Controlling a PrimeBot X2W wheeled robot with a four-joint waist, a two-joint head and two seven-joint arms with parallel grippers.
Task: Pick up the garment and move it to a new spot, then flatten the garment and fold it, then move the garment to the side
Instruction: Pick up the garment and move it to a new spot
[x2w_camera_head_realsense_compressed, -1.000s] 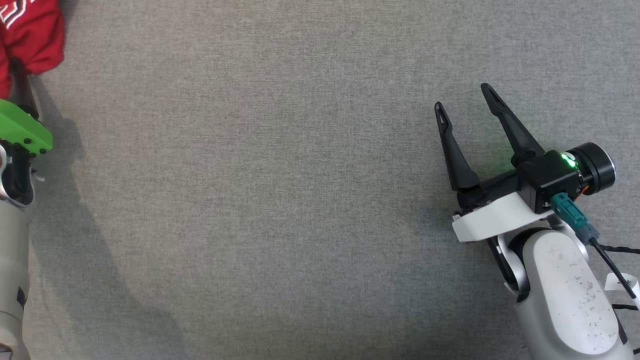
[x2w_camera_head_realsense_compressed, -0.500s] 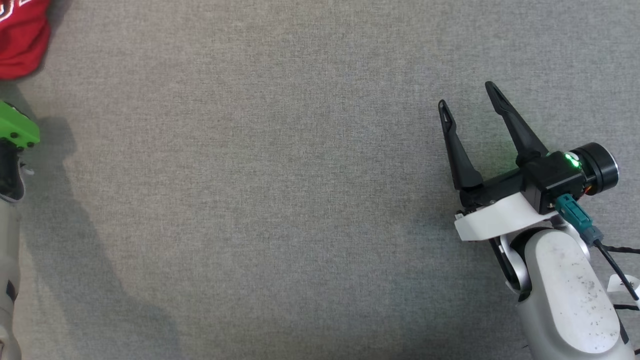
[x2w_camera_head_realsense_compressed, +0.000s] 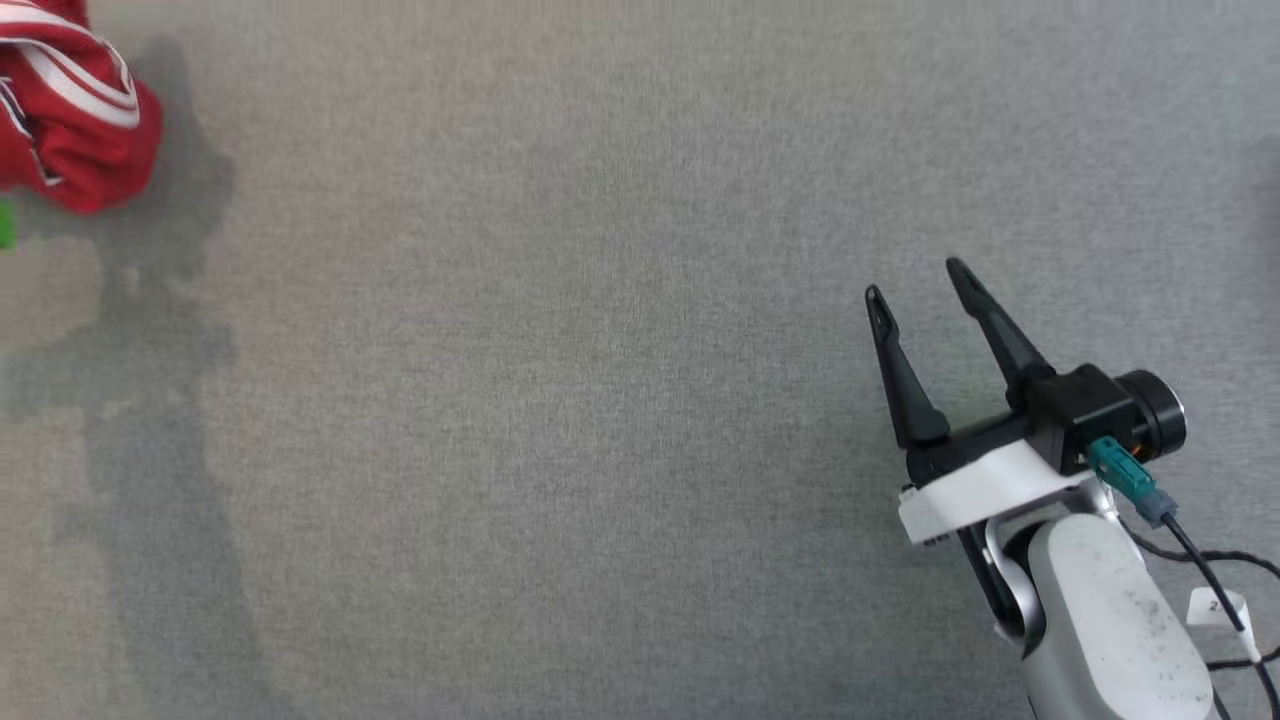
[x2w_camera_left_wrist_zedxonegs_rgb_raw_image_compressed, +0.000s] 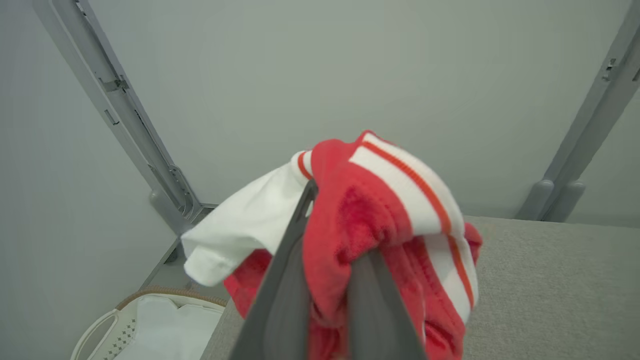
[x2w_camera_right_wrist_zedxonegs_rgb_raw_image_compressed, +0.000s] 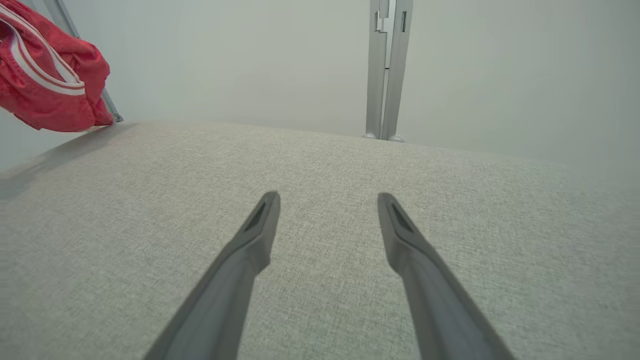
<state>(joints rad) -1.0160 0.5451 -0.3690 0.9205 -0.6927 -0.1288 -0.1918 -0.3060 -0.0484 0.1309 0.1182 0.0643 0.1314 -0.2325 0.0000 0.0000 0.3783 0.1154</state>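
The garment is red with white stripes and a white part. It hangs bunched at the far left of the head view and throws a shadow on the grey table. In the left wrist view my left gripper is shut on the garment, with cloth draped over both fingers and one fingertip buried in it. My right gripper stands open at the lower right, low over the bare table, nothing between its fingers. The right wrist view shows the garment raised at the far left.
A white laundry basket sits below the table's left edge. Grey frame posts stand against the pale wall behind the table.
My left gripper has closed on the garment, and the bunch now hangs above the table's left end. The head camera has shifted, so the right gripper sits lower in its view.
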